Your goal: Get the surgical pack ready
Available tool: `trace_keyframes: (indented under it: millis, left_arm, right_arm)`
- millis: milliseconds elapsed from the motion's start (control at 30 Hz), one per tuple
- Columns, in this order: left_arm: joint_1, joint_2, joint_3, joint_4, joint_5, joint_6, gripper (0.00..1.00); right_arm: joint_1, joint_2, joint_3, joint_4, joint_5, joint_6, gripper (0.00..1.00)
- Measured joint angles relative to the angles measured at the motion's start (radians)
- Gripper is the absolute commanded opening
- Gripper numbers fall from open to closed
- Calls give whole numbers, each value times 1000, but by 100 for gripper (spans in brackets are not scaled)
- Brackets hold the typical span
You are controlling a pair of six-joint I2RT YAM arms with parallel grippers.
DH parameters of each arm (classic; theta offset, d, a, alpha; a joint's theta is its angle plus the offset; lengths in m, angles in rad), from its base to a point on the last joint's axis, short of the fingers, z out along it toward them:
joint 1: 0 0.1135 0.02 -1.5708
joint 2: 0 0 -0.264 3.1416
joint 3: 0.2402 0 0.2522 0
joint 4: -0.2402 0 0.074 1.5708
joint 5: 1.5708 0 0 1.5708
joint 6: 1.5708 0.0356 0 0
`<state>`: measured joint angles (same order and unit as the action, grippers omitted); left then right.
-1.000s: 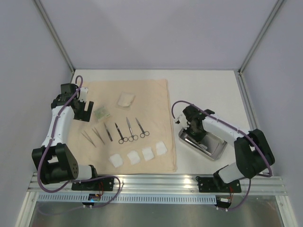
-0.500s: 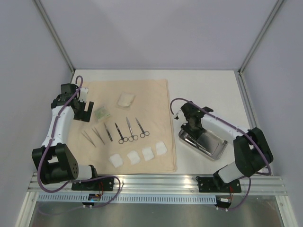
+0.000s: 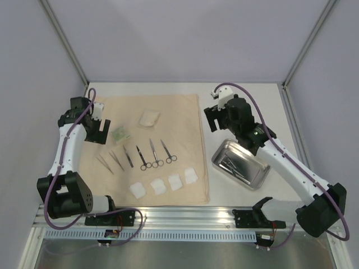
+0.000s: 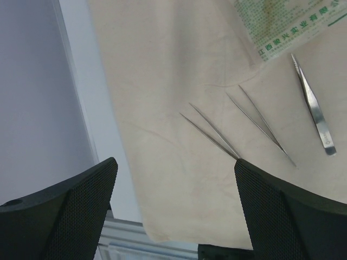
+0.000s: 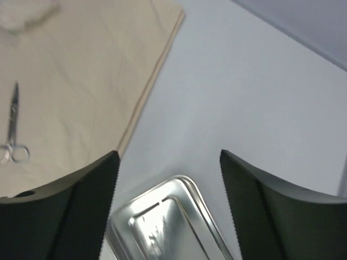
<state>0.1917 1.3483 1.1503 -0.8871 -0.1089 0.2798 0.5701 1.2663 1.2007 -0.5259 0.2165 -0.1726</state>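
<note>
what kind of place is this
Probably a robot lab test cell, not a clinic: two arms mounted at a walled white table, scissors and tweezers on a beige cloth.

Beige cloth (image 3: 168,112) spread flat, left of centre. Three scissors (image 3: 153,154) mid-cloth, tweezers (image 3: 112,162) left of them, four white gauze squares (image 3: 166,185) along near edge. Shiny steel tray (image 3: 263,174) right, off cloth.
</note>
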Motion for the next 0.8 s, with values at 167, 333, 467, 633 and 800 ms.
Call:
trace_keyframes:
  millis: [167, 333, 467, 633, 800]
  left_arm:
    - [0, 17, 105, -90, 97, 0, 97]
    - [0, 24, 118, -111, 153, -6, 92]
    - [0, 66, 60, -124, 121, -11, 87]
    - [-24, 159, -51, -114, 41, -8, 91]
    - [-52, 198, -97, -101, 29, -18, 93]
  right_arm:
    - [0, -56, -181, 307, -27, 170, 96]
    - [-2, -5, -217, 358, -119, 271, 63]
    - [10, 76, -201, 328, -78, 350, 58]
    - [53, 117, -208, 277, 21, 422, 61]
    - [106, 137, -226, 275, 47, 467, 61]
